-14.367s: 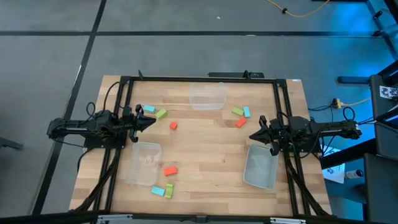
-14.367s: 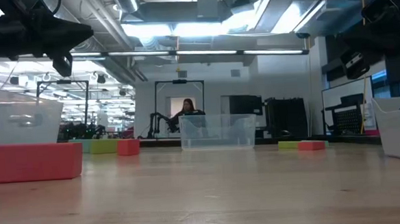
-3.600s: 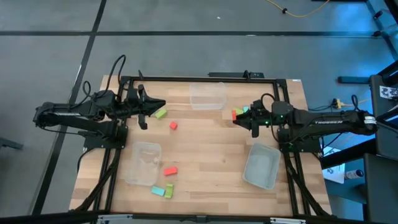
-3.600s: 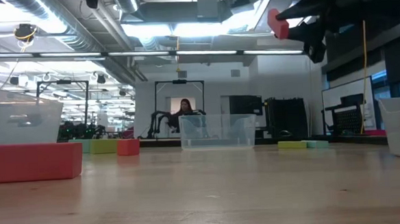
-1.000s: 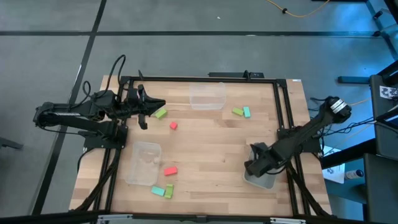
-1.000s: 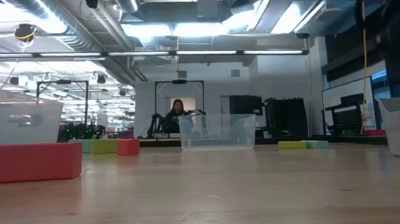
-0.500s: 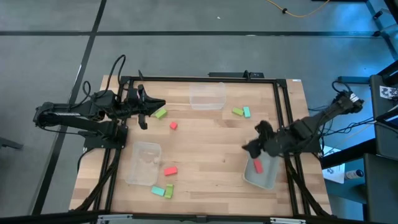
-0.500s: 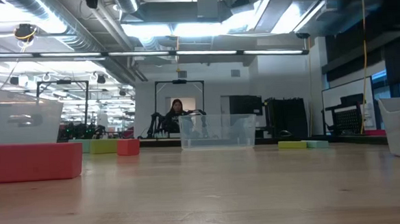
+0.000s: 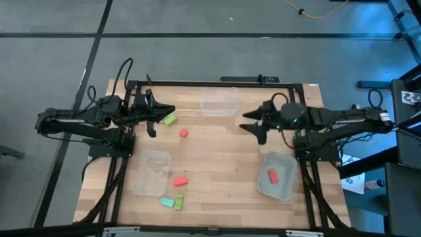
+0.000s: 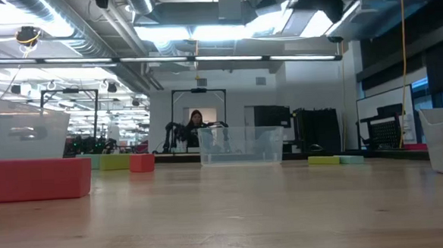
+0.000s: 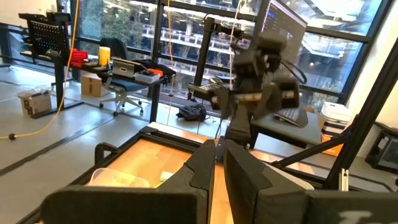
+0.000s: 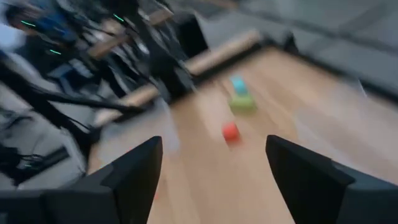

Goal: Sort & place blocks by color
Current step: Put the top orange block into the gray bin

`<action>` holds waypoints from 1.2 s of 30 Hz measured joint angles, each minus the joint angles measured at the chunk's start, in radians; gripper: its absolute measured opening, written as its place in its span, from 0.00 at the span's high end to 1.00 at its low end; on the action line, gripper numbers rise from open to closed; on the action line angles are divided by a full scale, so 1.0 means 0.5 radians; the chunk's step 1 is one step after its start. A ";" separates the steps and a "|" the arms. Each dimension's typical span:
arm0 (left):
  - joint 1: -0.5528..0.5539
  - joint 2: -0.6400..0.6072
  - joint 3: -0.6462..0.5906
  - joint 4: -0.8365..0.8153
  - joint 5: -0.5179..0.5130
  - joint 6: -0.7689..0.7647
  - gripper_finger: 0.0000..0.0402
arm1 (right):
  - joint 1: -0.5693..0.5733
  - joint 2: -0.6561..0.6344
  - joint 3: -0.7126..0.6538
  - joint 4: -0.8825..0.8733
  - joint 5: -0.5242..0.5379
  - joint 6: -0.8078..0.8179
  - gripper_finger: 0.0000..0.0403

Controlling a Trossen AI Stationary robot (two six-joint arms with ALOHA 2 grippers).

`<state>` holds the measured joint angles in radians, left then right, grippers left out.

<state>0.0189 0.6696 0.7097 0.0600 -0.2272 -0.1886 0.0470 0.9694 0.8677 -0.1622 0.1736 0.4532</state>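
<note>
Now, nearest me, one red block [image 9: 272,176] already lies in the right bin [image 9: 287,187]. Beyond this bin the right gripper [image 9: 250,124] hangs wide open and empty, over where the yellow-green and teal blocks should lie; descending blind, it could knock them. Farther across, the left gripper [image 9: 163,111] waits, fingers closed together.

No lettering, label or number can be read on anything.
</note>
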 joint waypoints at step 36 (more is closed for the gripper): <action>0.001 0.000 0.000 -0.046 -0.047 0.021 0.93 | -0.130 -0.478 -0.730 0.753 -0.547 -0.447 0.99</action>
<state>0.0193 0.6697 0.7097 0.0368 -0.2509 -0.1781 -0.0177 0.7303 0.5026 0.2141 -0.0998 0.2295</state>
